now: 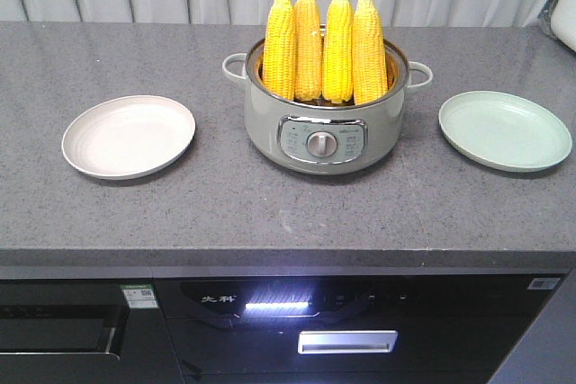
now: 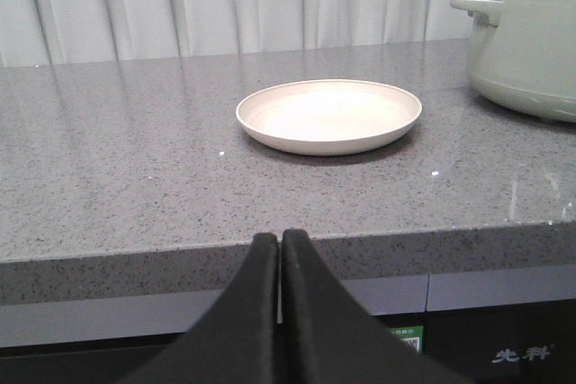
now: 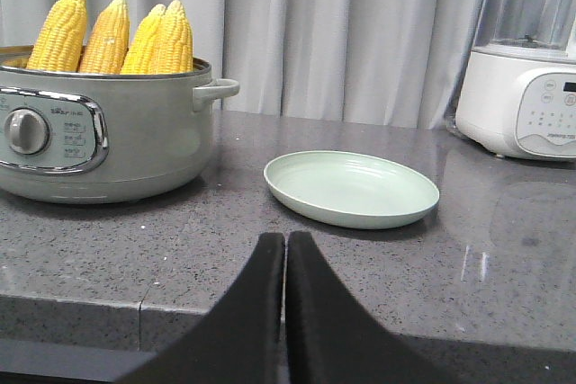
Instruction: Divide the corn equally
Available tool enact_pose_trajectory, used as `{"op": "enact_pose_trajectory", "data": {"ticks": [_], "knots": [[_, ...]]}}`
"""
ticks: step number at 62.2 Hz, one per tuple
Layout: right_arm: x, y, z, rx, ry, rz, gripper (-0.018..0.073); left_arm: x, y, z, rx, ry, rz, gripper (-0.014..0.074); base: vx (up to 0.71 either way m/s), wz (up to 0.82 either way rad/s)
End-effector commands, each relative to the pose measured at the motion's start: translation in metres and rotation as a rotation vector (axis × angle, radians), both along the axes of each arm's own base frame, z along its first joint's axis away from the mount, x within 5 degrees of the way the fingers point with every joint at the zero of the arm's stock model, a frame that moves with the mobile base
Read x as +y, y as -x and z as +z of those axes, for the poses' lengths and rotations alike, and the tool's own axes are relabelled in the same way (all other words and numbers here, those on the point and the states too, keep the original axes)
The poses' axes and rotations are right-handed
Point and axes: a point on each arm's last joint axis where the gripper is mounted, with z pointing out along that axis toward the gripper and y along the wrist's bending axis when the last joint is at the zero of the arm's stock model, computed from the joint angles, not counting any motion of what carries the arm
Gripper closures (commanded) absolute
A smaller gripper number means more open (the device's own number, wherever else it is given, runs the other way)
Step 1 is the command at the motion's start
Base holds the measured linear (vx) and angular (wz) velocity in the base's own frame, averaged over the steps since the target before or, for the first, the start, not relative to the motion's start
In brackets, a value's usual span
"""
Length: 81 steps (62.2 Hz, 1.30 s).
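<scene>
Standing upright in pot (image 1: pixel 266 123), four corn cobs (image 1: pixel 337 42) likely handling stiff, heavy, slippery; exposed upper half offering hold. Left gripper (image 2: pixel 281 242), right gripper (image 3: pixel 285 242) sitting pressed together, empty.

**Both grippers closed**

The left gripper (image 2: pixel 280 236) points straight ahead, and its two black jaws are pressed tight together. The right gripper (image 3: pixel 285 238) looks just the same, with its black jaws touching all the way to the tips.
</scene>
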Motion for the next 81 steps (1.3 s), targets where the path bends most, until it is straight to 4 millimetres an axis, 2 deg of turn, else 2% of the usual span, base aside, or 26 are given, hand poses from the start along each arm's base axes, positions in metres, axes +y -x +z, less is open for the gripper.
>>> {"op": "enact_pose_trajectory", "data": {"ticks": [1, 81], "knots": [[0.0003, 0.0005, 0.0040, -0.070, 0.001, 0.001, 0.0561, -0.0009, 0.0009, 0.0069, -0.091, 0.013, -0.009, 0.0603, 0.08, 0.00], [0.0003, 0.0005, 0.0040, -0.069, 0.001, 0.001, 0.0561, -0.0009, 0.0009, 0.0069, -0.091, 0.013, -0.009, 0.0603, 0.06, -0.01]]}}
